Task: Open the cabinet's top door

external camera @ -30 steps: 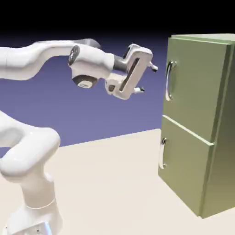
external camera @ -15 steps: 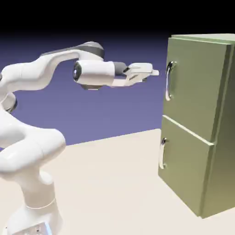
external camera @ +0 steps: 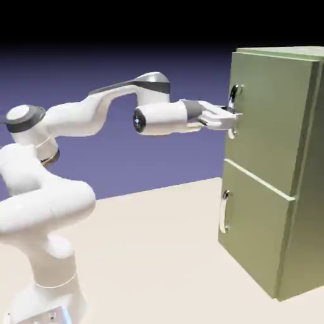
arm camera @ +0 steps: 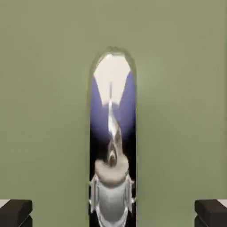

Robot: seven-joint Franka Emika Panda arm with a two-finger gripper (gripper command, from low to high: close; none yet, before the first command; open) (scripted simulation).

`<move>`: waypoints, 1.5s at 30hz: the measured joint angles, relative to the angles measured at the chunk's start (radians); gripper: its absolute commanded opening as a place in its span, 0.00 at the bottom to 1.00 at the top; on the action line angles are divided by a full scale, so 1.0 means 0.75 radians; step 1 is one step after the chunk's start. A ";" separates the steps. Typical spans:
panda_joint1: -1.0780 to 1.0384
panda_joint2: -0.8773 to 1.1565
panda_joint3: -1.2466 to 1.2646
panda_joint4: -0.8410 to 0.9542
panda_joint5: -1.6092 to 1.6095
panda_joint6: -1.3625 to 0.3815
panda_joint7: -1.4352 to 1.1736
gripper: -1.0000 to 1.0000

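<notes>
The olive-green cabinet [external camera: 308,190] stands at the right of the exterior view. Its top door [external camera: 272,120] is flush with the front, and a curved silver handle [external camera: 235,95] runs down its left side. My gripper [external camera: 231,119] reaches level from the left, right up to that handle. In the hand view the mirror-like handle [arm camera: 112,146] stands upright in the middle against the green top door [arm camera: 44,111]. The two dark fingertips [arm camera: 15,213] sit far out at the bottom corners, one on each side of the handle, with a gap to it on both sides. The gripper is open.
Below the top door is the shorter lower door [external camera: 256,234] with its own small silver handle [external camera: 224,212], also flush. The beige tabletop [external camera: 152,253] stretches between the robot's base [external camera: 50,285] and the cabinet.
The arm has stretched to the right, from well short of the cabinet up to the top door's handle. The hand has rolled flat, and its fingers now straddle the handle.
</notes>
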 measured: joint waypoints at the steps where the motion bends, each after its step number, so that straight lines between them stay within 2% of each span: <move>1: 0.012 0.038 -0.003 0.009 0.029 0.021 -0.058 0.00; 18: 0.350 0.699 -0.179 0.114 0.396 0.308 -1.044 0.00; 23: 0.565 0.878 -0.347 0.086 0.446 0.336 -1.306 0.00; 34: 1.096 1.058 -0.832 0.008 0.450 0.327 -1.677 0.00; 36: 1.193 1.060 -0.924 -0.016 0.440 0.319 -1.685 0.00; 45: 1.490 0.921 -1.255 -0.221 -0.081 0.188 -1.349 0.00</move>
